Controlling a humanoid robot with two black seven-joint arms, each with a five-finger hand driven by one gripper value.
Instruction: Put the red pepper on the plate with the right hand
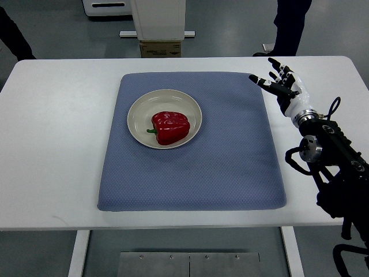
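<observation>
A red pepper [170,127] with a green stem lies on the cream plate [138,109], a little right of the plate's middle. The plate rests on a blue-grey mat [230,161]. My right hand [278,79] hovers by the mat's far right corner, well to the right of the plate. Its fingers are spread and hold nothing. The right arm [328,156] comes in from the lower right edge.
The mat lies on a white table [52,150]. Beyond the table's far edge stand a white machine base with a cardboard box [160,48] and a person's dark trouser legs [291,26]. Another dark sleeve or leg [14,34] shows at the far left.
</observation>
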